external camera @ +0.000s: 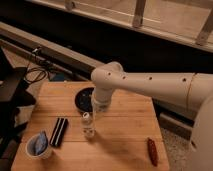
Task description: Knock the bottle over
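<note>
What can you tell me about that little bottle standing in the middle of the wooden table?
The bottle is small and looks like clear plastic, with a white cap and a pale label round its body. It stands upright on the wooden table, near the middle, in front of a dark bowl and apart from it. The gripper hangs close behind it; whether they touch cannot be told. It has not been knocked over yet.

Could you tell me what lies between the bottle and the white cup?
In the camera view, a flat black object lies between the bottle and white cup; the gripper hangs behind the bottle.
</note>
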### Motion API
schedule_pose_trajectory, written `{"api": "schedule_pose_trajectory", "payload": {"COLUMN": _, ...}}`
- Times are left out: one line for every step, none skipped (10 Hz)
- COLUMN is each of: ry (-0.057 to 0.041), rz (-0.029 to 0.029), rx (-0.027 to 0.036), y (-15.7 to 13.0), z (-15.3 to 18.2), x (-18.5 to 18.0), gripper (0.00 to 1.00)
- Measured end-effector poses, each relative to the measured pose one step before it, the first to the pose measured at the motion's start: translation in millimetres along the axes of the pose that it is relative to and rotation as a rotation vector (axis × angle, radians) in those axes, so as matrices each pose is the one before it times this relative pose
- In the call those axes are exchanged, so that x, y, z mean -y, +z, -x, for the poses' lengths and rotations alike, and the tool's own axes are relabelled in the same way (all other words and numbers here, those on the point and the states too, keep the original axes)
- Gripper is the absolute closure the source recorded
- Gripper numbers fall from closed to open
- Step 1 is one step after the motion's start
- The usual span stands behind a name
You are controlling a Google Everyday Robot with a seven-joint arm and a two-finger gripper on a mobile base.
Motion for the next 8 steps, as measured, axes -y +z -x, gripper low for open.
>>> {"api": "schedule_pose_trajectory", "payload": {"ry": 0.00515, "rz": 0.03028, "rx": 0.00959, "y": 13.59, "z": -0.27, "x": -4.22, "gripper": 1.00}}
{"api": "schedule_pose_trajectory", "payload": {"ry": 0.00430, "rz": 0.02210, "rx": 0.01263, "y": 10.37, "z": 0.18, "x": -4.63, "gripper": 1.00}}
{"api": "schedule_pose_trajectory", "payload": {"ry": -0.00866, "rz": 0.01734, "rx": 0.03107, "y": 15.53, "z": 8.05, "x": -6.53, "gripper": 1.00}}
{"api": "schedule_pose_trajectory", "payload": {"ry": -0.01246, "rz": -0.00393, "rx": 0.00906, "y": 3.57, "z": 6.79, "x": -0.31, "gripper": 1.00}}
{"api": "schedule_pose_trajectory", "payload": {"ry": -0.01193, "rz": -0.00858, "rx": 0.00804, "y": -0.16, "z": 4.42, "x": 0.92, "gripper": 1.00}}
{"api": "schedule_pose_trajectory", "payload": {"ry": -0.01501, "rz": -0.02067, "rx": 0.01008, "y": -6.17, "z": 5.39, "x": 2.83, "gripper": 1.00}}
{"api": "schedule_pose_trajectory", "payload": {"ry": -0.02779, "rz": -0.02641, "rx": 0.01305, "y": -10.97, "z": 12.65, "x": 5.59, "gripper": 1.00}}
{"api": "schedule_pose_trajectory", "payload": {"ry": -0.03081, "rz": -0.02857, "rx": 0.01568, "y": -13.85, "z": 14.41, "x": 8.03, "gripper": 1.00}}
